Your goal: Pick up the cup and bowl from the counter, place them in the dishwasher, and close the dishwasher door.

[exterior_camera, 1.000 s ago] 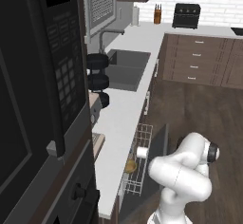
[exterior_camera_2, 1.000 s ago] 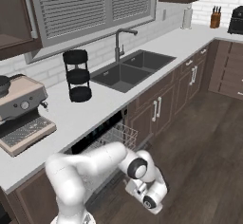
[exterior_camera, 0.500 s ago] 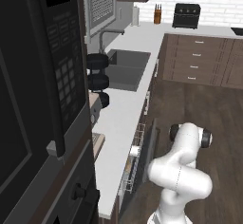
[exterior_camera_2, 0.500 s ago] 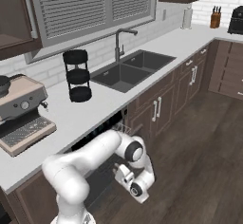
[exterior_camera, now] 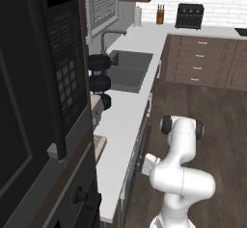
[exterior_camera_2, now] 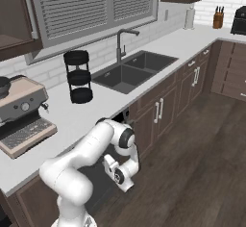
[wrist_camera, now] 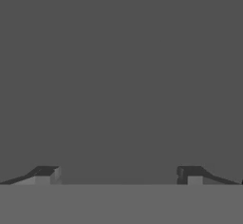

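Hand view, jaws wide apart and a flat dark panel right in front of them: the dishwasher door is being pushed shut.

The gripper (wrist_camera: 118,174) holds nothing, its two fingertips (wrist_camera: 45,174) standing far apart against a plain grey surface that I take to be the dishwasher door (wrist_camera: 121,76); an open, empty hand suits a push with the flat of the hand rather than a grasp. From the right base view the arm folds low beside the cabinets, the hand (exterior_camera_2: 120,175) pressed close to the dark front under the counter (exterior_camera_2: 86,115), so the door looks nearly or fully upright. The door is smooth, dark and matte, without any handle that I can make out. From the left base view it is seen edge-on below the counter rim (exterior_camera: 126,125).
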